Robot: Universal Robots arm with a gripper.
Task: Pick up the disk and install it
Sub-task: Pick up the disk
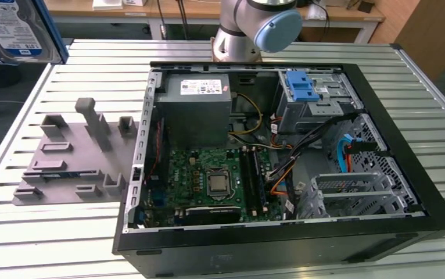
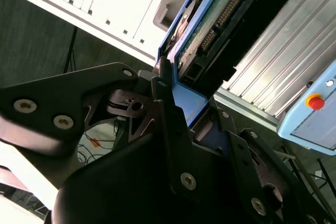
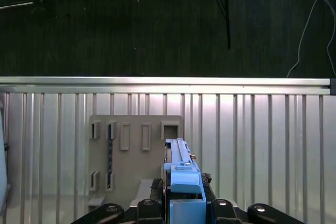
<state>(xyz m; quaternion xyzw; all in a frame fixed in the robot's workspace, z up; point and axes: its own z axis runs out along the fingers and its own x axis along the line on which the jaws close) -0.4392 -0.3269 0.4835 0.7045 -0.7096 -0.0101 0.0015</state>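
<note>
Hanging high at the exterior view's left edge, at about eleven o'clock from the grey fixture (image 1: 71,163), the disk (image 1: 17,29) is well clear of the desk (image 1: 36,232), label toward the camera. In the second wrist view the gripper (image 2: 181,103) is clamped on its blue carrier end, probably to leave the connector end free for a bay. With the disk apart from the fixture, the pick-up looks done. At three o'clock from the fixture lies the open case (image 1: 284,238), its side off so the bays can be reached from above; the disk is not yet inside it.
</note>
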